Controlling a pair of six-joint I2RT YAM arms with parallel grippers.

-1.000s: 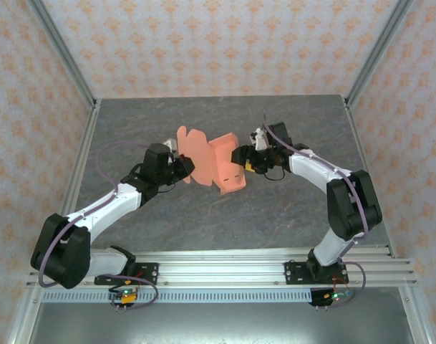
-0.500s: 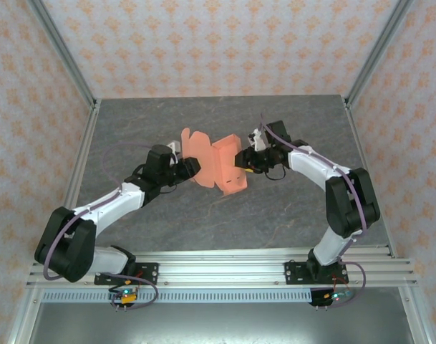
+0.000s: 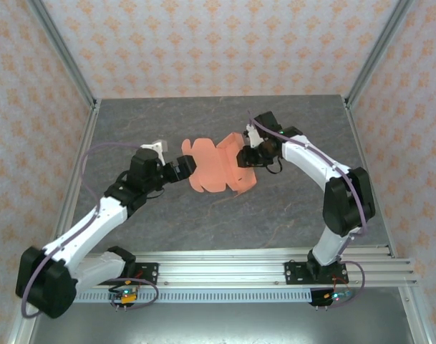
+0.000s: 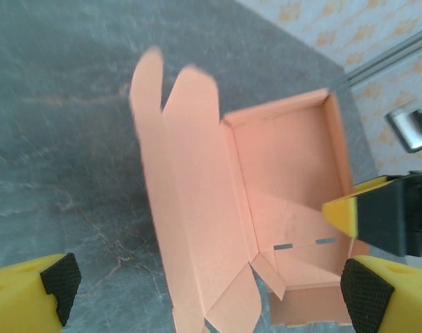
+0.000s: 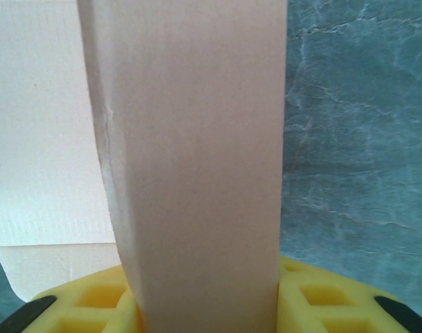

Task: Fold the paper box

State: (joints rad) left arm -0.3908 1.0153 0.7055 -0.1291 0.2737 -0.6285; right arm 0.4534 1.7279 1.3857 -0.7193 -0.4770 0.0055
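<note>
salmon-orange thin-card paper box (image 3: 214, 170) half-folded, centre of worktop (image 3: 296, 208) | left gripper (image 3: 178, 167) apart at box's 9 o'clock | right gripper (image 3: 244, 154) clamped on box wall, 2 o'clock | risk: one-sided hold, card may sag or slip

a robotics lab test cell: two robot arms (image 3: 96, 215) are bolted to an aluminium rail (image 3: 225, 269) at the edge of a grey marbled tabletop (image 3: 275, 215). aluminium posts (image 3: 60, 50) frame the patterned wall panels (image 3: 218, 43) that enclose it.
</note>
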